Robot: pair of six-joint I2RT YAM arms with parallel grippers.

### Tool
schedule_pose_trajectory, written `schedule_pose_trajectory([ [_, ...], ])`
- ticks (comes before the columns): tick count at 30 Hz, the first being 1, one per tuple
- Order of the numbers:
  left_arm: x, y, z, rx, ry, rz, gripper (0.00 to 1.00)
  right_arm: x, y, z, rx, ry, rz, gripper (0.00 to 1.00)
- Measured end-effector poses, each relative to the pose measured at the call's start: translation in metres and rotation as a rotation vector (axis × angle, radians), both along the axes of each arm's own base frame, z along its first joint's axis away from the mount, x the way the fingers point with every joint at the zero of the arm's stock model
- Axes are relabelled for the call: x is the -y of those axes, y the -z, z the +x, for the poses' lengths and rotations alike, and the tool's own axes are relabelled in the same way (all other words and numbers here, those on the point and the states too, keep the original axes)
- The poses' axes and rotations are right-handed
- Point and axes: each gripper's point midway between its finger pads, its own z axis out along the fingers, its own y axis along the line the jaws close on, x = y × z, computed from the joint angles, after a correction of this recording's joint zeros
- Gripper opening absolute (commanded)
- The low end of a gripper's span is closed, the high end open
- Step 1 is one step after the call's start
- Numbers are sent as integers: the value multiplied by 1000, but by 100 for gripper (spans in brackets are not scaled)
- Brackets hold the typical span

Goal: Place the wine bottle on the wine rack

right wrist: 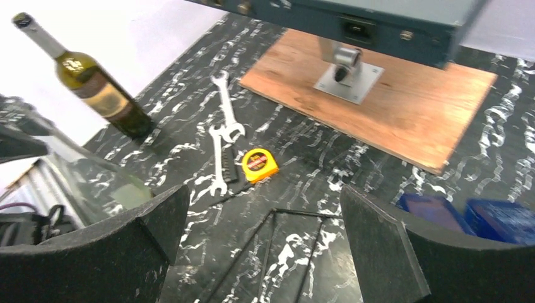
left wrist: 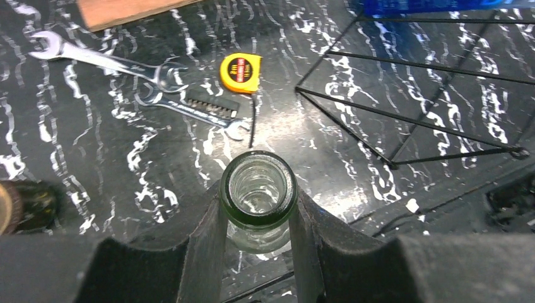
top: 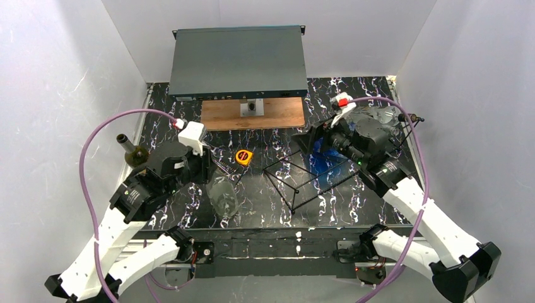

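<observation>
My left gripper (top: 210,173) is shut on the neck of a clear glass wine bottle (top: 223,197), which slants down toward the table's front. In the left wrist view its green-rimmed mouth (left wrist: 258,189) sits clamped between both fingers (left wrist: 205,246). The black wire wine rack (top: 309,178) stands right of it, apart from the bottle; it also shows in the left wrist view (left wrist: 429,95). My right gripper (top: 315,148) is open and empty above the rack's far end, and rack wires (right wrist: 277,252) show between its spread fingers (right wrist: 385,240). The clear bottle (right wrist: 94,177) shows at the left of the right wrist view.
A dark labelled bottle (top: 130,151) stands at the left edge. A yellow tape measure (top: 243,156) and wrenches (left wrist: 107,60) lie mid-table. A wooden board (top: 252,113) and grey box (top: 238,60) are at the back. Blue bottles (top: 325,158) lie by the rack. Another clear bottle (top: 385,117) is behind the right arm.
</observation>
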Motion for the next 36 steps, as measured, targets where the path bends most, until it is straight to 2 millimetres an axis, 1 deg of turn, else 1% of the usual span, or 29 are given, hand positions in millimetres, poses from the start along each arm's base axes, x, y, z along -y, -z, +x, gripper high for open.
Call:
schedule_pose_trajectory([
  [3,14,2,1,-15,51,-33,0,-20,-2,-10,9,-72,16,98],
  [5,23,6,0,-17,93,-52,0,-39,1,-21,12,-136,9,98],
  [7,29,9,-2,-14,135,-61,0,-63,9,-36,10,-211,-14,98],
  [10,37,9,-4,6,194,-69,0,-99,27,-62,-3,-333,-72,99],
  [12,41,10,-5,15,227,-69,0,-117,38,-76,-4,-400,-109,99],
  [14,44,10,-5,22,250,-73,2,-128,43,-87,1,-443,-130,98],
  [16,48,9,-5,28,274,-78,9,-132,46,-93,9,-475,-140,98],
  [17,50,9,-6,30,286,-80,14,-134,45,-95,14,-487,-137,99],
  [19,54,9,-7,32,310,-89,21,-136,42,-98,23,-508,-126,98],
  [21,56,9,-9,31,327,-96,30,-137,39,-100,28,-522,-117,98],
  [25,59,9,-12,27,346,-103,38,-143,36,-105,35,-546,-99,98],
  [29,60,7,-16,24,361,-119,44,-154,35,-114,39,-577,-76,98],
  [32,64,0,-19,39,376,-153,53,-162,40,-120,30,-598,-77,99],
  [36,67,-6,-23,45,393,-183,57,-169,50,-124,13,-617,-95,98],
])
